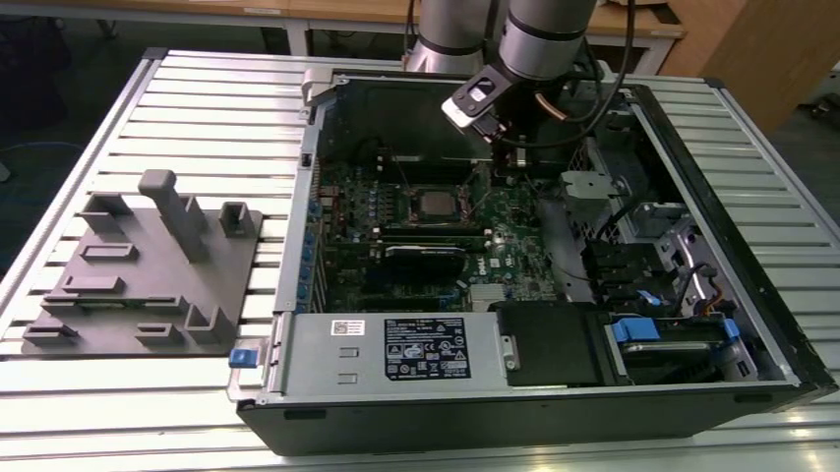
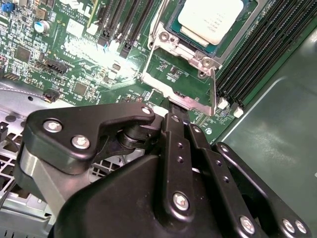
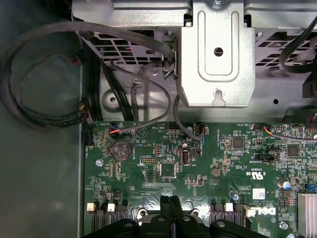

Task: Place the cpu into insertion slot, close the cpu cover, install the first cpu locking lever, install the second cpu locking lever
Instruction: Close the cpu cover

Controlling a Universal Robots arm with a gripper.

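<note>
The cpu (image 2: 210,20) lies with its silvery top up in the insertion slot (image 2: 184,45) on the green circuit board (image 2: 74,44). The cpu cover (image 2: 163,42) stands open as a metal frame beside the chip. A thin metal lever (image 2: 213,87) runs along the socket's edge. My gripper (image 2: 176,106) is shut with nothing between its fingers, and its tips are just off the socket's metal edge plate. In the exterior view the cpu (image 1: 438,205) sits mid-board and my gripper (image 1: 510,162) hangs a little beyond it towards that view's right. In the first wrist view, my gripper (image 3: 171,201) hovers over the board.
The open computer case (image 1: 525,393) rests on a slatted table. A grey fixture block (image 1: 145,265) stands at the exterior view's left. Black cables (image 3: 44,114) and a metal bracket (image 3: 218,54) sit beside the board. Long black card slots (image 2: 257,54) flank the socket.
</note>
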